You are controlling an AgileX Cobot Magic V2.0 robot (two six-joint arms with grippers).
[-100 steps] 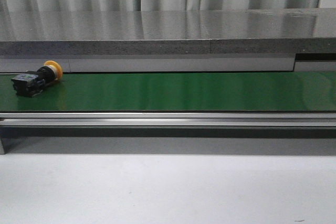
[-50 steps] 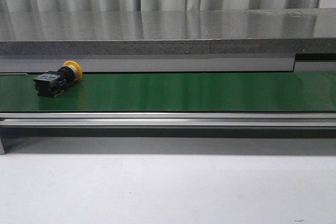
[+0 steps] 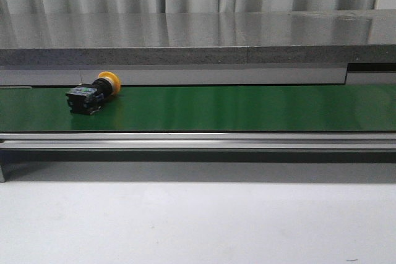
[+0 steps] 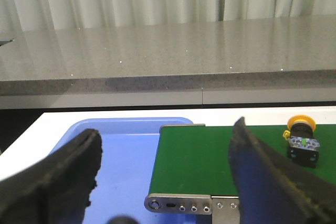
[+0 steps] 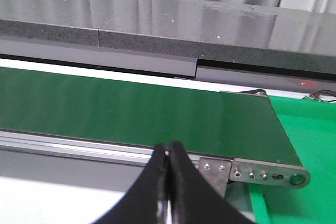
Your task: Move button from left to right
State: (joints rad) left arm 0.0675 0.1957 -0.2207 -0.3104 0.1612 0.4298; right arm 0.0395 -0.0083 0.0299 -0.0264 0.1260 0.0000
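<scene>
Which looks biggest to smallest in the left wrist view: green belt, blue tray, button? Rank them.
1. Green belt and blue tray: similar visible size, both partly hidden by the fingers, so unranked.
2. Button, clearly smallest.

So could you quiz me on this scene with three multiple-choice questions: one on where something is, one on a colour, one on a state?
1. Where does the button lie on the belt?
A. left part
B. middle
C. right end

2. What colour is the button's cap?
A. red
B. orange-yellow
C. white

3. How is the left end effector?
A. open
B. shut on the button
C. shut, holding nothing

Answers: 1 A, the front view shows it far left. 2 B, the round cap is orange-yellow. 3 A, its fingers stand wide apart.
</scene>
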